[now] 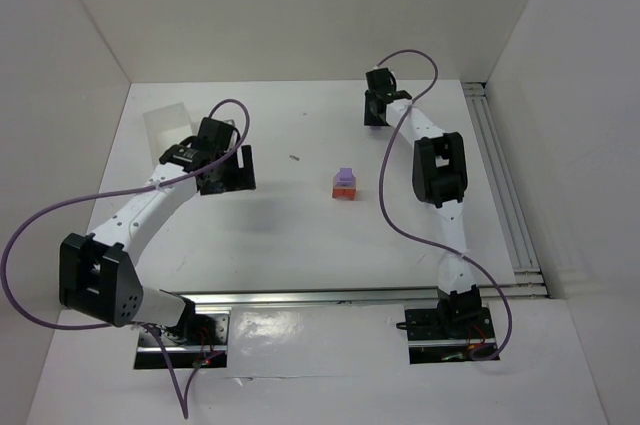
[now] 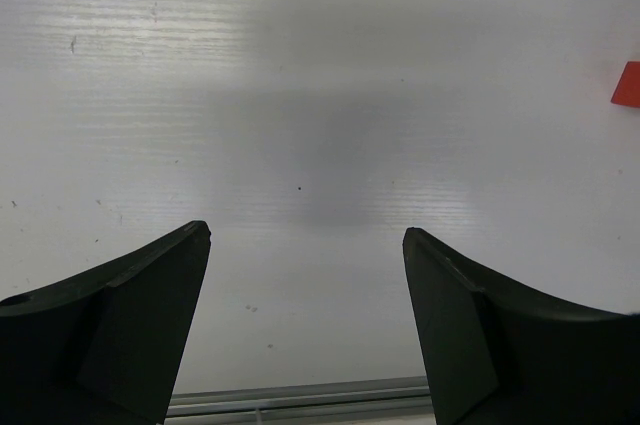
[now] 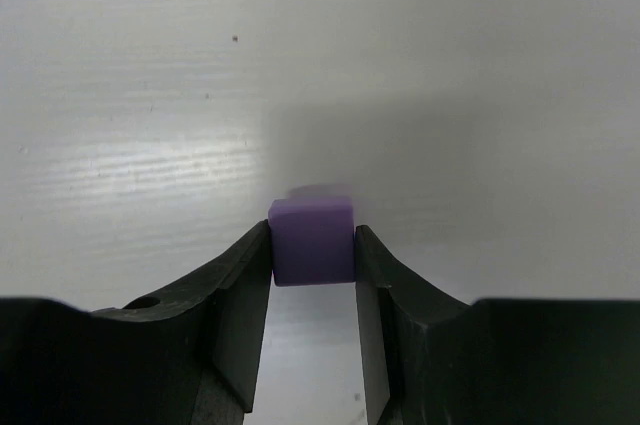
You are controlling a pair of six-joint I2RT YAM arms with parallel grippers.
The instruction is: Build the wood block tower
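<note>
Step in hand, by the look of it: pick of next block, lilac cube. Right jaws pinching cube on two opposite faces, at tips; can't tell if it's lifted off surface yet. Grip spot beyond and right of wood block tower, well apart. Tower: red-orange base, lilac top, mid-surface. Left jaws spread wide, empty, left of tower, near translucent box. Next likely needs: lift, carry over tower, square to lilac top, lower gently, release. Off-centre drop could topple the stack.
</note>
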